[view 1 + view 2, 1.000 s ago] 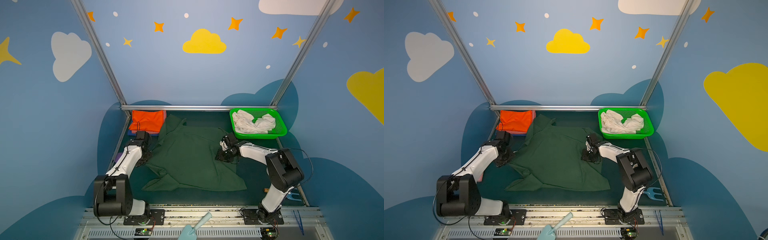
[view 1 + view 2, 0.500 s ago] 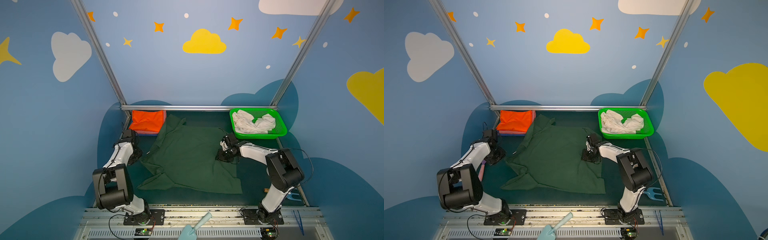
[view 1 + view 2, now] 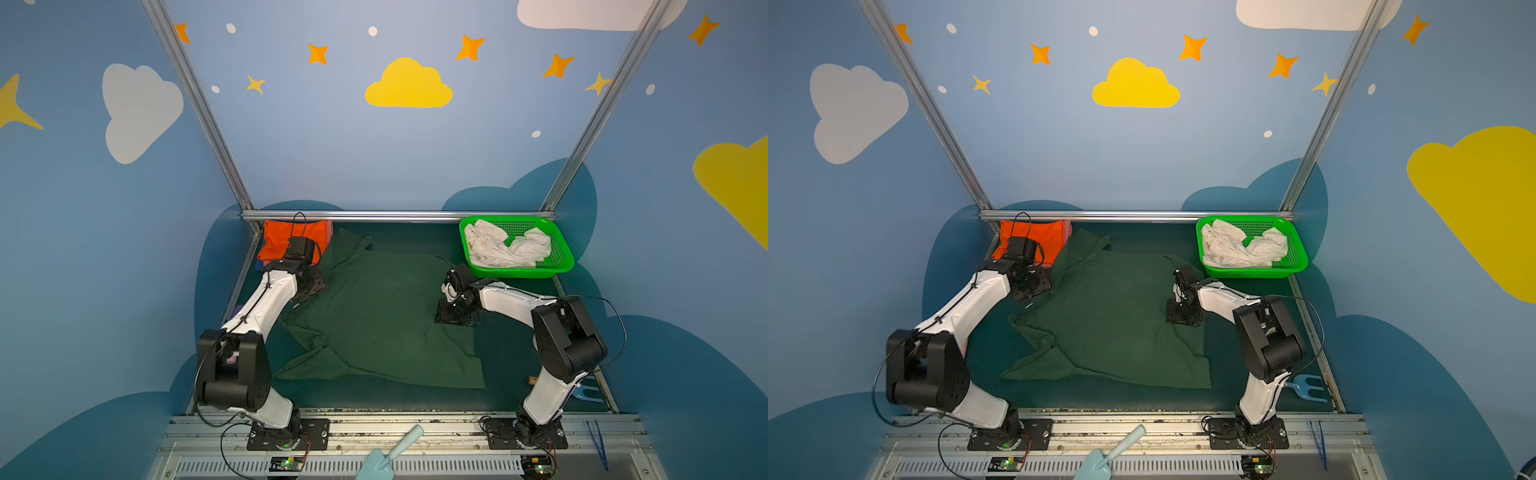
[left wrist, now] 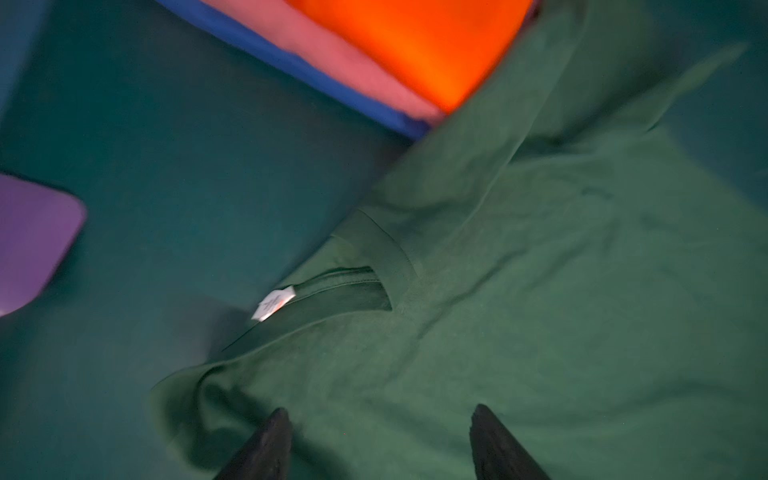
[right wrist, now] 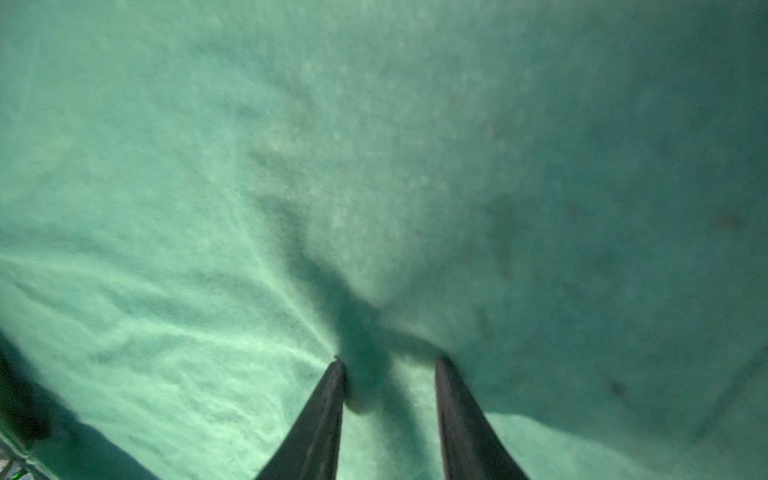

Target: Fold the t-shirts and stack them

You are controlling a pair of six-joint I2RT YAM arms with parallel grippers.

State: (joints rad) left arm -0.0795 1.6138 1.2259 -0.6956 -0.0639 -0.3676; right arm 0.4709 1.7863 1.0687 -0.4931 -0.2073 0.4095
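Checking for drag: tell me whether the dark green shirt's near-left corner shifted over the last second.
Yes. The dark green shirt slid left: its near-left corner now lies nearer the left arm's base plate.

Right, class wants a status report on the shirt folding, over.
Left hand open above dark green shirt. Right hand pressing its cloth, grip unclear. Nothing obstructing.

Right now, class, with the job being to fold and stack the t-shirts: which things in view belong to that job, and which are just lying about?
Belonging to the job:
dark green t-shirt
orange t-shirt
pink t-shirt
blue t-shirt
white t-shirt

Just lying about:
green basket
light blue trowel
light blue fork
blue tweezers
purple object
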